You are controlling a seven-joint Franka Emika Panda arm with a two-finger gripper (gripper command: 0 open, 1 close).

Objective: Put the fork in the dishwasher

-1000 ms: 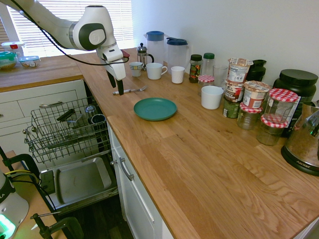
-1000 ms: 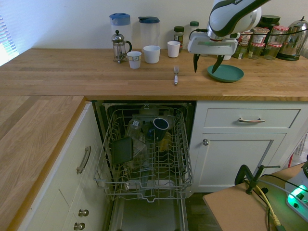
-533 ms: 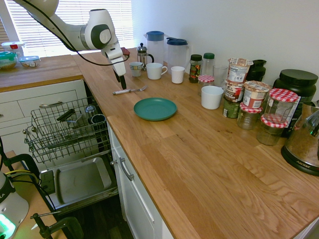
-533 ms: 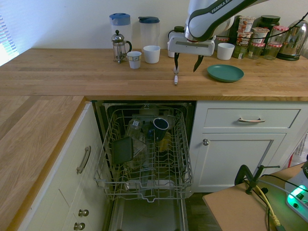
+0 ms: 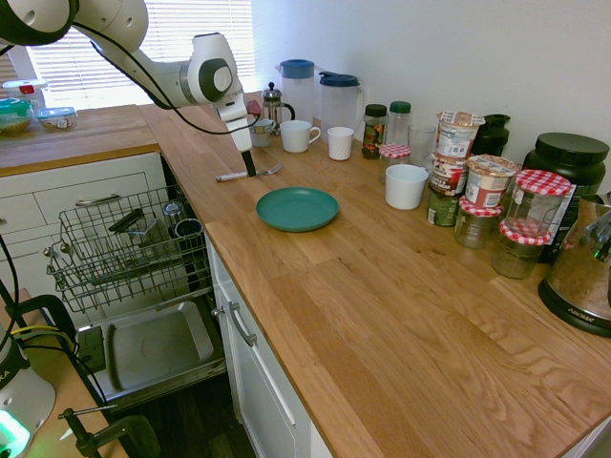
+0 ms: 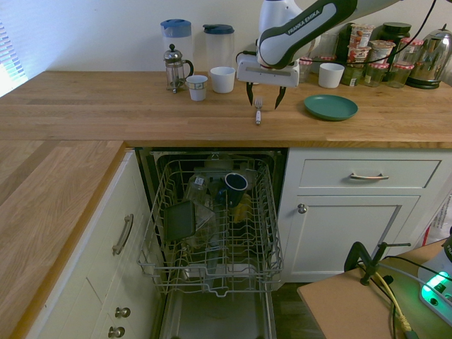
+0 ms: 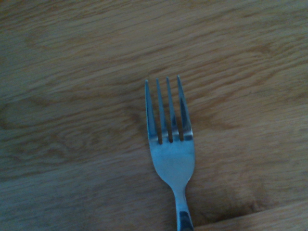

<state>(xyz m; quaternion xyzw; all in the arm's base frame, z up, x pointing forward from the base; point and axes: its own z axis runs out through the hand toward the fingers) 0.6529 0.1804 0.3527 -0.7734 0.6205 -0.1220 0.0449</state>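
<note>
Working left to right in the second exterior view, note the dishwasher (image 6: 212, 233) with its rack pulled out below the worktop (image 6: 92, 113), then the fork (image 6: 258, 111) lying flat near the worktop's front edge, above the dishwasher opening, with the gripper (image 6: 261, 97) poised above its tine end, jaws spread wide and empty. Lower the gripper so the jaws straddle the fork across its narrow width, and close only once both fingertips sit low beside the metal. The wrist view cuts off the handle, and finger clearance above the worktop is hard to judge.
</note>
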